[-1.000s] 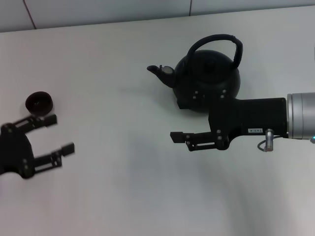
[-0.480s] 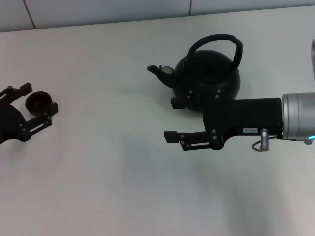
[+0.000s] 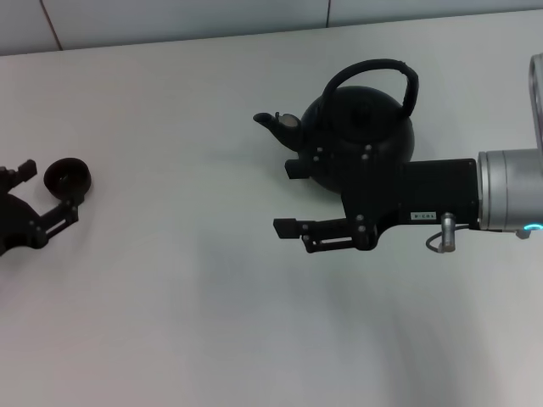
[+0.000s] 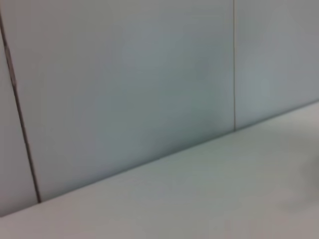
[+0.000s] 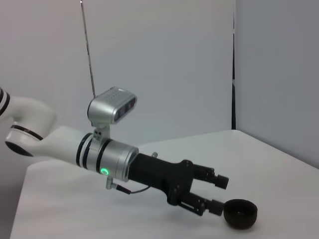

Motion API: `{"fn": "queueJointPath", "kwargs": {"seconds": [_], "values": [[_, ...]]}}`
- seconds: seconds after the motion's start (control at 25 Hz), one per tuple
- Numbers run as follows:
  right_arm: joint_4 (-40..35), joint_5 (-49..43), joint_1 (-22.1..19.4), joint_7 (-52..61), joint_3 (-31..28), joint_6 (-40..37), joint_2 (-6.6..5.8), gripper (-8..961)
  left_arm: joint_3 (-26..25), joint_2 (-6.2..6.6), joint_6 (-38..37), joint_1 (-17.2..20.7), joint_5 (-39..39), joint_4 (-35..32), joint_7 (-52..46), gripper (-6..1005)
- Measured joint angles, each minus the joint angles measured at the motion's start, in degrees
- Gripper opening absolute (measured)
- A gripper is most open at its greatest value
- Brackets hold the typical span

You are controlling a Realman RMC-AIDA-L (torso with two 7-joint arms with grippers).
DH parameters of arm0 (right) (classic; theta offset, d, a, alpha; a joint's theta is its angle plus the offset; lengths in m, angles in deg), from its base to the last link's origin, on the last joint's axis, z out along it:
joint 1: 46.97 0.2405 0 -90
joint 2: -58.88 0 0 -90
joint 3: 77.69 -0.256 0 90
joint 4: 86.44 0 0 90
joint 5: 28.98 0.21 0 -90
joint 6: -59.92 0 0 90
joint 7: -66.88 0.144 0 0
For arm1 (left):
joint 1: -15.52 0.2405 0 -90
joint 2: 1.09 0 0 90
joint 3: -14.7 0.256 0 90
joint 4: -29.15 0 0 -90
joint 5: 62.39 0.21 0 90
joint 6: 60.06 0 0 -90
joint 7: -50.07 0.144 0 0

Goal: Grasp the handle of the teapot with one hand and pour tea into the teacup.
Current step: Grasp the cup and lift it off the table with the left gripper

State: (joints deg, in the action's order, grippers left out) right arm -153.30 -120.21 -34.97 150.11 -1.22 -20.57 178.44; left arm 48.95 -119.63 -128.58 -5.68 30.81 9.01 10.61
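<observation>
Teapot (image 3: 361, 127) sits upright far right on table (image 3: 187, 288), spout (image 3: 271, 121) aimed left, handle (image 3: 377, 72) arched over top, untouched. R gripper (image 3: 288, 197) hangs just in front of pot, jaws wide, holding nothing. L gripper (image 3: 51, 188) at far left, wide open w/ fingertips just short of teacup (image 3: 67, 176).

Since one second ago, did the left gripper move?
Yes. The left gripper went down and away toward the teacup, which stayed put; its jaws are open just short of the cup.
</observation>
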Motion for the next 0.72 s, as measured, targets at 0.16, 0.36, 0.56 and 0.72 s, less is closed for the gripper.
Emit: {"fn": "queueJointPath", "kwargs": {"seconds": [0.16,0.36,0.56,0.72], "values": [[0.06,0.00,0.25,0.00,-0.01,0.07,-0.01,759,-0.44,-0.08,1.80,-0.03,-0.21,1.63,3.53,797],[0.07,0.00,0.26,0.00,-0.01,0.08,-0.02,759,-0.33,-0.06,4.00,-0.50,-0.22,1.99,3.93,797],[0.07,0.00,0.23,0.00,-0.01,0.09,-0.03,760,-0.02,-0.06,5.80,-1.14,-0.22,2.20,3.98,797],[0.07,0.00,0.22,0.00,-0.01,0.08,-0.03,760,0.01,-0.08,6.28,-1.53,-0.22,2.32,3.99,797]]}}
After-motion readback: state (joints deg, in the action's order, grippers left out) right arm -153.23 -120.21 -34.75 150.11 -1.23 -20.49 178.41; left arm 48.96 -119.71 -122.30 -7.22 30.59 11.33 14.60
